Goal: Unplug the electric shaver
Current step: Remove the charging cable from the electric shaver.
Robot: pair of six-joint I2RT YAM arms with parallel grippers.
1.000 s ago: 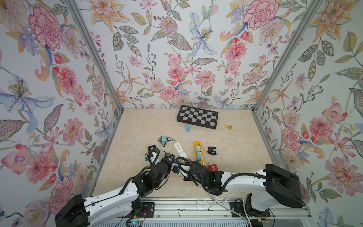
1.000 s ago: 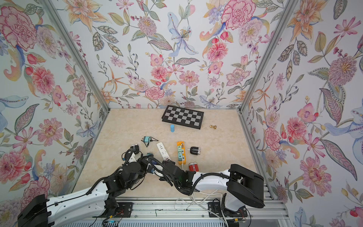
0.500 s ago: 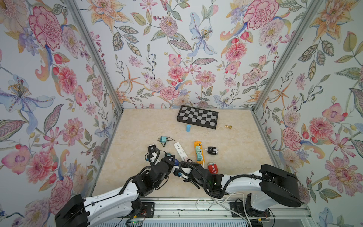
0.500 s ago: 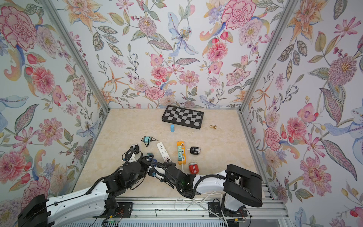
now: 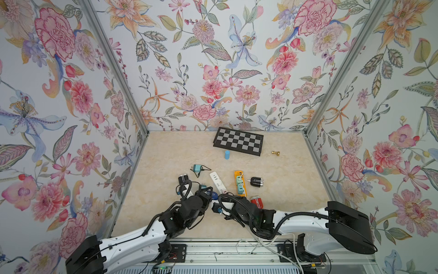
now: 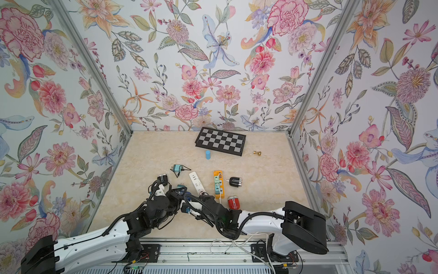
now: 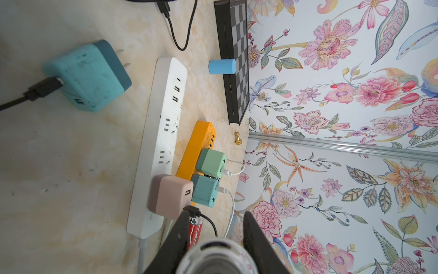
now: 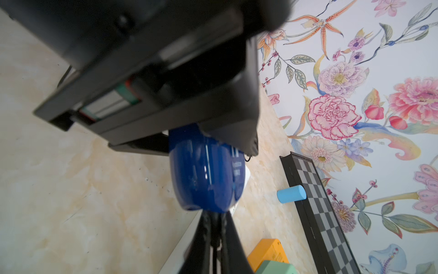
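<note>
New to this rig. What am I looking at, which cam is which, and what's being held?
Two robot arms, the left arm and the right arm, reach over a table inside a flower-papered booth. The two wide pictures come from one stereo camera overhead. The two close-ups come from a camera on each wrist.

On the table lie a chessboard, a blue cylinder, a gold pawn, a white strip, an orange strip and a loose charger.

The left gripper clamps a blue shaver. The right gripper is pinched shut at the shaver's base, apparently on its plug.
</note>
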